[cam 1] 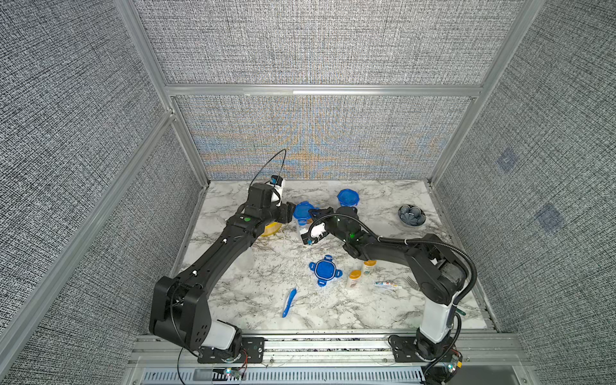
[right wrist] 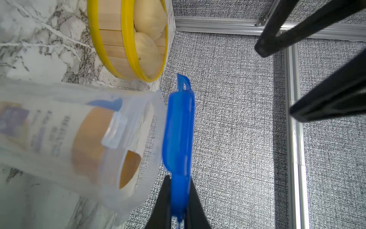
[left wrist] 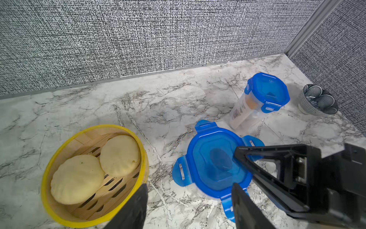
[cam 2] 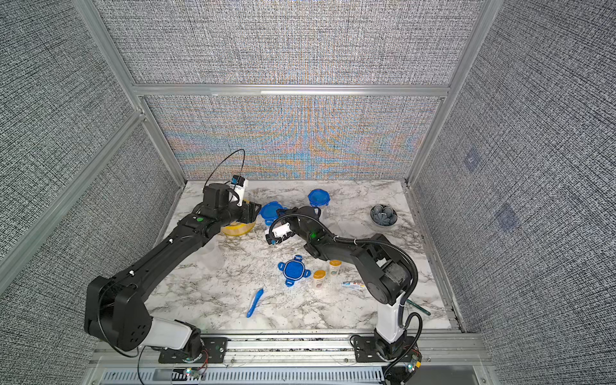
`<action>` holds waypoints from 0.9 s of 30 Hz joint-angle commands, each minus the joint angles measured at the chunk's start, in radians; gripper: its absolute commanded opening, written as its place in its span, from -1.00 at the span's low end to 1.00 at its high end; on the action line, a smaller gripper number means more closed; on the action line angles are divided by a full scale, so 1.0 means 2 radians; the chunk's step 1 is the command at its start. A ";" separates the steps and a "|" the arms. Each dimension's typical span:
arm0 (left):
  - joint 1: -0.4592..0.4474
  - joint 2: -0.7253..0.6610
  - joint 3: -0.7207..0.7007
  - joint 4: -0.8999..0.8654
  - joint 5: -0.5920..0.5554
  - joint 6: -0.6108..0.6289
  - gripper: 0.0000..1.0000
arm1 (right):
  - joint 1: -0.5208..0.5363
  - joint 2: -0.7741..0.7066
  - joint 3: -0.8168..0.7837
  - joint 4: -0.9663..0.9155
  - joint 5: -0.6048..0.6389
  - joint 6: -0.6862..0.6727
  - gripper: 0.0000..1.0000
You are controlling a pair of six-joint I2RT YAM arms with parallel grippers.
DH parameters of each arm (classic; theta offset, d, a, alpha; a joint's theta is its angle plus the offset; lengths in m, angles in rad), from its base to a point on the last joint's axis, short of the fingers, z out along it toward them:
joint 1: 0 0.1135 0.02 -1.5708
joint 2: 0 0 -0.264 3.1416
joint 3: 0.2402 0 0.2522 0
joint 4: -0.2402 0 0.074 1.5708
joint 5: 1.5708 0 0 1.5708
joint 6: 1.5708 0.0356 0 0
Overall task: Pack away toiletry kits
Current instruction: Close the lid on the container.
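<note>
My right gripper (right wrist: 178,200) is shut on one tab of a blue clip lid (right wrist: 179,134), which hangs a little off the rim of an open clear tub (right wrist: 79,134). A white bottle with an orange cap (right wrist: 95,138) stands inside that tub. In both top views the lid (cam 1: 302,210) sits mid-table, with my left gripper (cam 1: 288,213) right beside it. The left gripper (left wrist: 190,206) is open with nothing between its fingers, one finger next to a lid tab. A second tub (left wrist: 263,95), its lid clipped on, stands behind.
A yellow steamer with buns (left wrist: 95,174) sits under my left wrist. A dark bowl (cam 1: 411,215) is at the back right. Nearer the front lie a loose blue lid (cam 1: 325,270), two orange-capped bottles (cam 1: 369,266) (cam 1: 353,278), a toothpaste tube (cam 1: 386,285) and a blue toothbrush (cam 1: 289,301).
</note>
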 commanded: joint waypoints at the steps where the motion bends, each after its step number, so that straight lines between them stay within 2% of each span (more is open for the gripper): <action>1: 0.001 0.003 0.003 0.011 0.005 0.008 0.32 | 0.005 -0.004 -0.002 0.013 0.015 0.011 -0.93; 12: 0.001 0.050 0.029 0.005 0.000 0.002 0.24 | -0.003 0.021 0.017 0.006 0.035 0.003 -0.94; 27: 0.001 0.096 0.063 -0.033 0.016 0.020 0.13 | -0.006 0.027 -0.009 0.043 0.025 0.011 -0.92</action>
